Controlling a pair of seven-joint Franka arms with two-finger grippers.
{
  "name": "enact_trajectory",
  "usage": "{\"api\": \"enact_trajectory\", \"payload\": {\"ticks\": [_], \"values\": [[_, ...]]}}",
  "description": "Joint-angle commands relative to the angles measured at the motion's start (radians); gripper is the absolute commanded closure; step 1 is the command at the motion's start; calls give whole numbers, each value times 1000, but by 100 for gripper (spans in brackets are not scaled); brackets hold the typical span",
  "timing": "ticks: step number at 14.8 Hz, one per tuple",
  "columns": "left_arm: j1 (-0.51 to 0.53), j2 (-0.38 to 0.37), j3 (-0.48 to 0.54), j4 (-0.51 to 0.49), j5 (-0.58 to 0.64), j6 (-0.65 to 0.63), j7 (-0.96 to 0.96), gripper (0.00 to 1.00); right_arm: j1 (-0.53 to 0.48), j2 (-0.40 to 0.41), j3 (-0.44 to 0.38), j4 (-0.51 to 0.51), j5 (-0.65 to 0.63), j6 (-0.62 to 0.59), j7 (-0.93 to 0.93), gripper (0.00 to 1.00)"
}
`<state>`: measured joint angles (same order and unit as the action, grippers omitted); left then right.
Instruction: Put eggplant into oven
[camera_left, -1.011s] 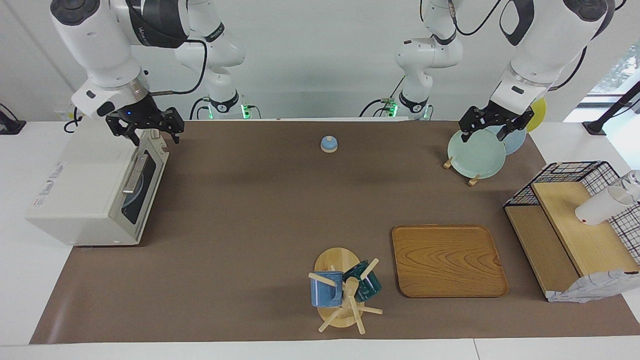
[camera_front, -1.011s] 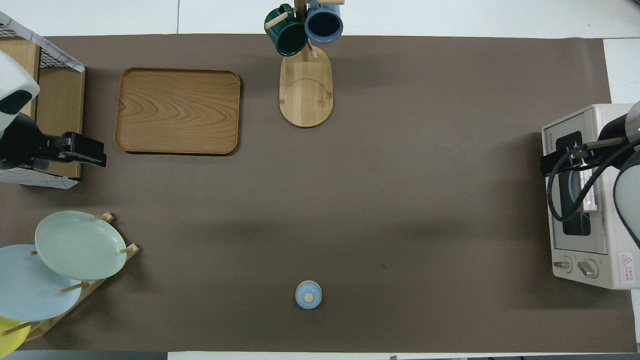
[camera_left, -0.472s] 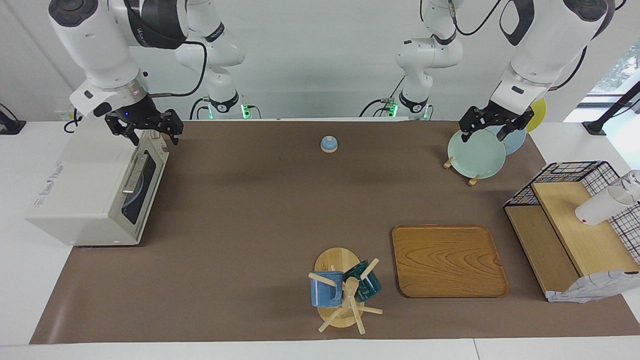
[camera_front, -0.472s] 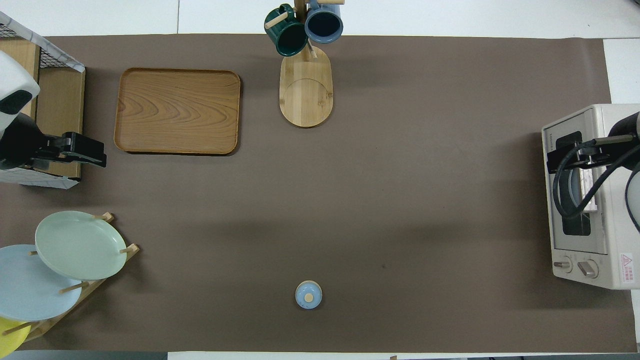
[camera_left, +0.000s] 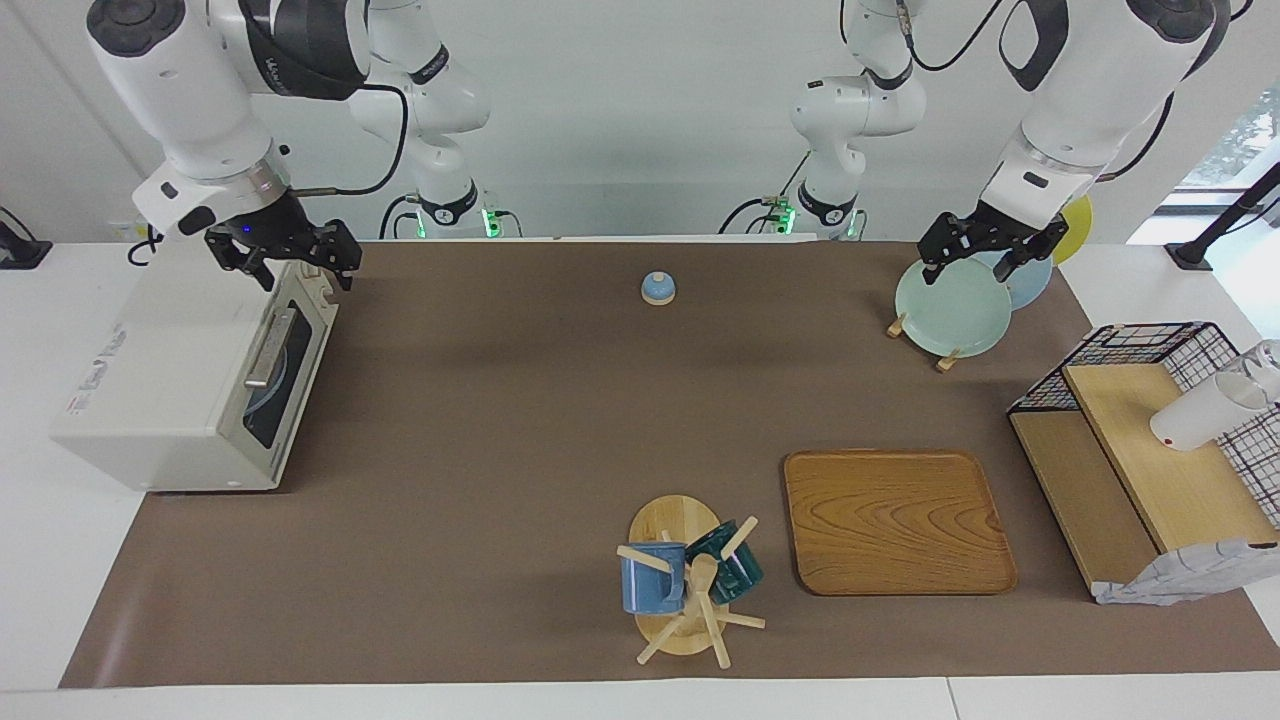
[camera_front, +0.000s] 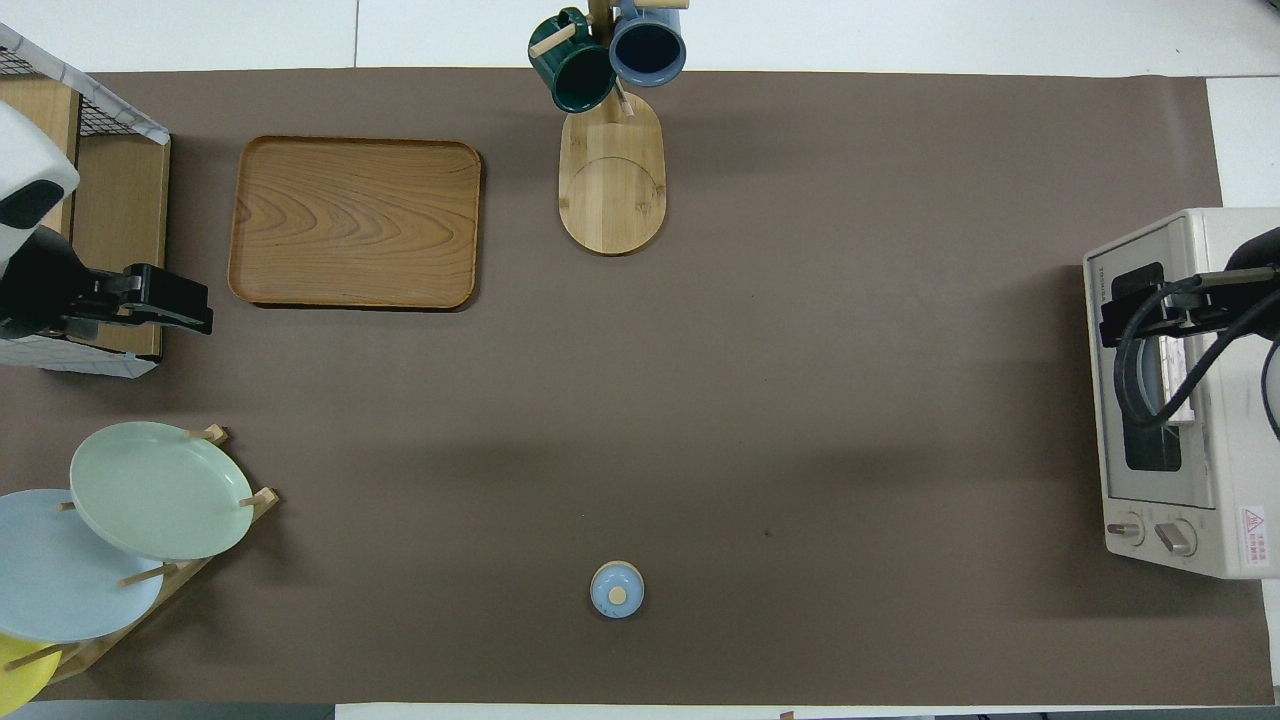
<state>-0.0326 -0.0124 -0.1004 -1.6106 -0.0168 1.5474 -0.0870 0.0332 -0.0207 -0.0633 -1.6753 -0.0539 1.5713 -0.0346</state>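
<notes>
No long dark purple eggplant showed anywhere on the table, and through the dark glass I could not tell whether it lay inside the boxy off-white toaster oven (camera_left: 190, 380), whose door stood shut at my right arm's end of the table. My right gripper (camera_left: 285, 258) hung over the oven's top edge, fingers spread and holding nothing. My left gripper (camera_left: 985, 250) waited, spread and empty, high between the pale green plate (camera_left: 950, 308) and the wooden tray. I judged the placing probably done, little left.
</notes>
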Motion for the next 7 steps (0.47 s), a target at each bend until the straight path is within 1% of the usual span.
{"api": "enact_trajectory", "payload": {"ticks": [1, 7], "values": [[-1, -18, 4, -14, 15, -10, 4, 0, -22, 8, 3, 23, 19, -7, 2, 0], [-1, -17, 4, -12, 15, -9, 4, 0, -22, 10, 3, 22, 23, 7, -22, 0]]}}
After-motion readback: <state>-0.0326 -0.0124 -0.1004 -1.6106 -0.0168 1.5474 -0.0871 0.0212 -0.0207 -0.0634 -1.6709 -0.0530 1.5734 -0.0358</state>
